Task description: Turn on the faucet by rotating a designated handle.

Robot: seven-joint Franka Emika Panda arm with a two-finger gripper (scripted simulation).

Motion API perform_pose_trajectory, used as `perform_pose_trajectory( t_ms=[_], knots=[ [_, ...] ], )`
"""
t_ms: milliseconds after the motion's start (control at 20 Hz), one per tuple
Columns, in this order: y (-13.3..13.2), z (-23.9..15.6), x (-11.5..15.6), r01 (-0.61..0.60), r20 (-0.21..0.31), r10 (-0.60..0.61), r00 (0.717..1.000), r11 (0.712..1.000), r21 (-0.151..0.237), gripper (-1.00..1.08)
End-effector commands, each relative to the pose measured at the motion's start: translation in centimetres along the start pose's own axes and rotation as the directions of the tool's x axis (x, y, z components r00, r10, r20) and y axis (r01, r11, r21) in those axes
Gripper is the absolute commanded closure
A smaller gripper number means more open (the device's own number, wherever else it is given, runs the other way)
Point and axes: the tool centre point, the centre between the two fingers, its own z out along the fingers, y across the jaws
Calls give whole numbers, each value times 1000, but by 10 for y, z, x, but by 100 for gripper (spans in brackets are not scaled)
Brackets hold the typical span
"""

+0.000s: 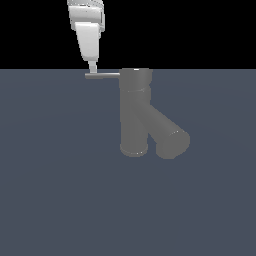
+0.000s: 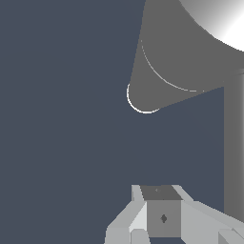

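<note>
Exterior view: our hand [image 1: 93, 70] meets the handle [image 1: 102, 76] tip beside the faucet [image 1: 136, 112]; grip unclear; turning remains, we judge.

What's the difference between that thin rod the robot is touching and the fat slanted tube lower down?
The handle is a slim, light-grey rod lying level, sticking out from the faucet cap. The spout is far thicker, darker, and slants downward from the body. The fingers reach the handle's outer end, not the spout. Both are straight grey cylinders.

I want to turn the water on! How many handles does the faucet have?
1. The handle sticks out sideways from the faucet's top, toward the exterior view's left, under the gripper. The far side isn't visible.
</note>
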Motion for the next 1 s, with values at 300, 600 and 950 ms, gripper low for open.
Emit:
perform_pose_trajectory(
  t_ms=[300, 600, 950],
  knots=[
    [1, -2, -1, 8, 1, -8, 1000, 1000, 1, 108],
    [12, -2, -1, 8, 1, -8, 1000, 1000, 1, 108],
    [32, -2, 1, 8, 1, -8, 1000, 1000, 1, 108]
  ],
)
